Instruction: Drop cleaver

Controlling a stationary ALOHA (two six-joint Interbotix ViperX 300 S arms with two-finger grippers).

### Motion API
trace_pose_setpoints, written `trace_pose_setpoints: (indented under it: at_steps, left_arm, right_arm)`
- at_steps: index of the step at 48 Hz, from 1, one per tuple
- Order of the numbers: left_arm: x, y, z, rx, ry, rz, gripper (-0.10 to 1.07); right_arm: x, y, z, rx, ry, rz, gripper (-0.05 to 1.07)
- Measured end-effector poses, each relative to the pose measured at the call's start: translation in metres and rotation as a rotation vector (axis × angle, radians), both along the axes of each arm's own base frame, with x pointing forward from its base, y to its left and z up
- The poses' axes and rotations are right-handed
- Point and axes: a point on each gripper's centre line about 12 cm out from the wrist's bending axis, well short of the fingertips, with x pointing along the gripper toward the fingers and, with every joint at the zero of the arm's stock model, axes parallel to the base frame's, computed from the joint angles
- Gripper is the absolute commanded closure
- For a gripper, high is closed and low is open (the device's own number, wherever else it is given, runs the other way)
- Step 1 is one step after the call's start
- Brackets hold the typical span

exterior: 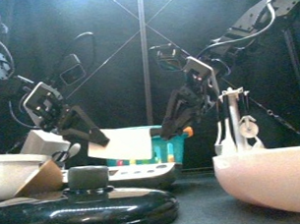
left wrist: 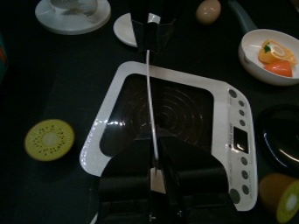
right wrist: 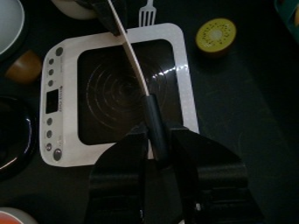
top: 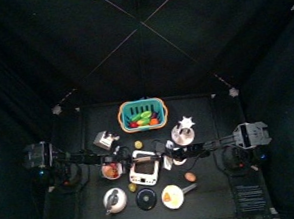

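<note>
The cleaver shows edge-on as a thin pale line in the left wrist view and in the right wrist view, where its dark handle shows too. It hangs above a white-framed black cooker plate. My left gripper is shut on the blade's end. My right gripper is shut on the handle. In the top view the two grippers meet at the table's middle, left and right, over the cooker plate.
A green basket stands at the back. Around the cooker plate lie a kiwi half, a bowl with orange pieces, an egg, a cup on a saucer and another kiwi half. A black lid lies at the table's front.
</note>
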Motion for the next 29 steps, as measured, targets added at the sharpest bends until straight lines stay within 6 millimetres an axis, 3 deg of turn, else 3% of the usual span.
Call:
trace_pose_setpoints:
  at_steps: [14, 29]
  left_arm:
    - [0.0, 0.0, 0.002, 0.001, -0.009, -0.002, 0.51]
    - [0.001, 0.001, 0.017, -0.002, -0.06, 0.011, 0.35]
  right_arm:
    - [-0.001, 0.0, 0.009, -0.002, -0.022, -0.003, 0.47]
    - [-0.017, 0.001, 0.024, -0.017, -0.038, -0.038, 0.47]
